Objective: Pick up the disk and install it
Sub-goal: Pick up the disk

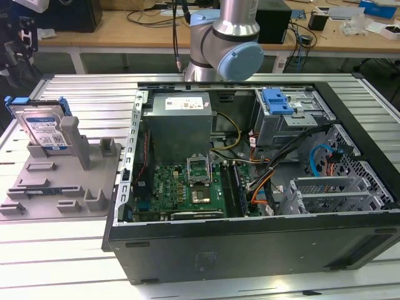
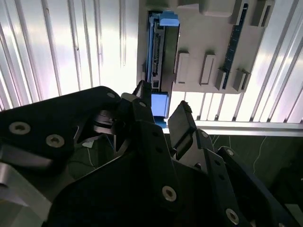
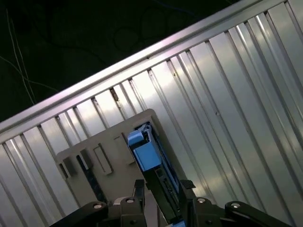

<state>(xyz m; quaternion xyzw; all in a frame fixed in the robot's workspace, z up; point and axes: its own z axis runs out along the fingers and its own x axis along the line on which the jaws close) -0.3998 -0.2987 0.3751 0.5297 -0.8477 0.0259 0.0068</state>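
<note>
Setting: a robotics and electronics lab. A ribbed metal table (image 1: pixel 81 87) carries an open computer case (image 1: pixel 250 250) at frame centre, with its green circuit board (image 1: pixel 181 187) exposed. A robot arm (image 1: pixel 228 31) stands at upper centre. Along the top edge, a wooden table (image 1: pixel 125 31) holds loose cables (image 1: pixel 150 14) and equipment.

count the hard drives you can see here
1. The disk stands on edge in the grey holder on the exterior view's left, outside the open computer case. More could be hidden in the case's drive cage.
</note>
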